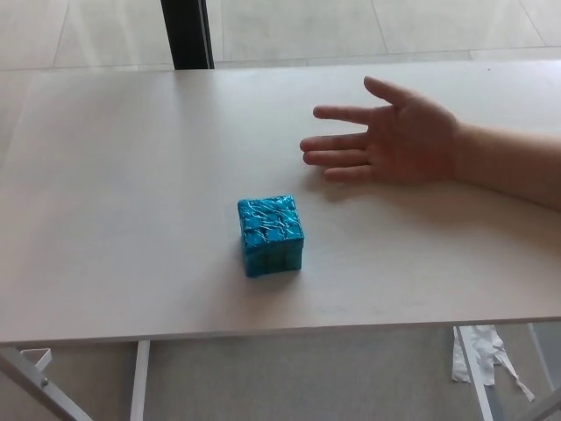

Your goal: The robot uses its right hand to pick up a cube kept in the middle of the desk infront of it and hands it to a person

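- Fingers of the robot: none visible in the head view; neither the left nor the right robot hand enters the picture, so whether they are apart, together or clamped on anything cannot be told.
- Fingers visible belong to a person's hand point(399, 140) only: they are spread apart, extended and pointing toward picture left, palm turned up, thumb on the far side.
- Person's hand position: open and holding nothing, at or just above the desk point(114, 202) surface in the right half of the picture; contact with the surface cannot be confirmed.
- Forearm point(513, 165): bare, entering from the right picture edge and running along the desk toward the hand.
- Cube point(271, 234): blue, with a shiny, wrinkled wrapping; it rests flat on the desk near the middle, closer to the near edge than to the far edge.
- Cube-to-hand relation: the cube lies nearer the camera and to picture left of the person's hand, apart from it, with bare desk between them; nothing touches the cube.
- Desk: pale, light-toned top spanning nearly the full picture width.
- Below the near edge: pale metal frame legs point(39, 379) at lower left.
- Beyond the far edge: a dark vertical post point(187, 33) against a light tiled floor point(368, 26).
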{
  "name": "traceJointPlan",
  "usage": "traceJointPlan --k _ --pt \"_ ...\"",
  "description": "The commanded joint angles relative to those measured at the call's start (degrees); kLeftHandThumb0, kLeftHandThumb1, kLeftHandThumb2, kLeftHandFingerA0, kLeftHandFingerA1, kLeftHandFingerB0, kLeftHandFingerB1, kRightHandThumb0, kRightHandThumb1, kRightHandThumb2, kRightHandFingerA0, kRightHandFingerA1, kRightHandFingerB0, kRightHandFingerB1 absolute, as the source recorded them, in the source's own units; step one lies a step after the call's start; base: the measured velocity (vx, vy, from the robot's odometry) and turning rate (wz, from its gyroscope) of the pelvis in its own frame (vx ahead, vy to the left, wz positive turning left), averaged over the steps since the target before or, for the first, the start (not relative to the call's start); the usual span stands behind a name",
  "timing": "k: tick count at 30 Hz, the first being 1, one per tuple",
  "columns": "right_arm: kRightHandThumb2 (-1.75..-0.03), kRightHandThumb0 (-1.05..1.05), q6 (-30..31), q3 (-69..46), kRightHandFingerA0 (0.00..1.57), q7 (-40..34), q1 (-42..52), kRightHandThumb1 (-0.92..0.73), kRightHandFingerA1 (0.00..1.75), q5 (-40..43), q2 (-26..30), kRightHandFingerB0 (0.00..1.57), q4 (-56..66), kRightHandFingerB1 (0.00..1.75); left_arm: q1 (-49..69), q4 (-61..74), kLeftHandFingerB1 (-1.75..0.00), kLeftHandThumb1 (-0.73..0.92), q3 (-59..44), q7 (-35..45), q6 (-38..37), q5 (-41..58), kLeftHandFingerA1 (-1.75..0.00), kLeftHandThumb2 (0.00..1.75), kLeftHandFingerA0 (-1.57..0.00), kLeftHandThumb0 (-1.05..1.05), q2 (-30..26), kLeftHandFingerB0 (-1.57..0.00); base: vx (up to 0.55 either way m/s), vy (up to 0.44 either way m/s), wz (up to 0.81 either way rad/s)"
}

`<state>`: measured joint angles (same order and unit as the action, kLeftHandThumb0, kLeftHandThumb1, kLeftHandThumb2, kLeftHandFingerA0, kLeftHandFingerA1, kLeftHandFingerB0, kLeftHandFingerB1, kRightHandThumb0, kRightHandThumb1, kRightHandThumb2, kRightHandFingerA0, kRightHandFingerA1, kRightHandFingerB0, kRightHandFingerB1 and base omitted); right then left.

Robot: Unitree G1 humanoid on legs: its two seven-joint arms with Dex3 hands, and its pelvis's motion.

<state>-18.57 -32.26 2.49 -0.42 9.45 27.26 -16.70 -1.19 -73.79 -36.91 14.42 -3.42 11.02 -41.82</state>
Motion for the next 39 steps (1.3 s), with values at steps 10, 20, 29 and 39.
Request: traceJointPlan --k 10,20,29,39 --pt "-0.85 -0.78 21.51 35.2 0.27 7.86 -36.95 -0.47 0.54 -13.71 -4.82 0.18 24.79 0.41 2.43 0.6 -0.38 0.55 4.76 0.57 0.36 -1.15 -0.57 0.57 -0.64 -0.65 0.75 -0.47 0.0 0.0 0.0" --pt "-0.61 -0.85 23.6 51.9 0.3 11.36 -41.55 -0.63 0.52 -23.05 -10.23 0.26 13.38 0.32 3.03 0.77 -0.38 0.57 6.73 0.75 -0.41 -1.57 -0.65 0.58 -0.66 -0.67 0.53 -0.48 0.0 0.0 0.0" --pt "-0.9 -0.83 21.59 62.24 0.25 11.93 -41.64 -0.48 0.54 -27.95 -11.77 0.18 5.35 0.43 3.21 0.36 -0.51 0.45 7.61 0.17 -1.4 -1.41 -0.68 0.87 -0.59 -0.67 1.21 -0.4 0.0 0.0 0.0" --pt "-0.61 -0.85 21.87 65.59 0.28 11.14 -45.52 -0.64 0.52 -30.89 -14.2 0.23 -2.14 0.35 3.27 1.06 -0.38 0.58 8.61 0.51 -0.8 -0.79 -0.62 0.59 -0.64 -0.65 0.92 -0.46 0.0 0.0 0.0"
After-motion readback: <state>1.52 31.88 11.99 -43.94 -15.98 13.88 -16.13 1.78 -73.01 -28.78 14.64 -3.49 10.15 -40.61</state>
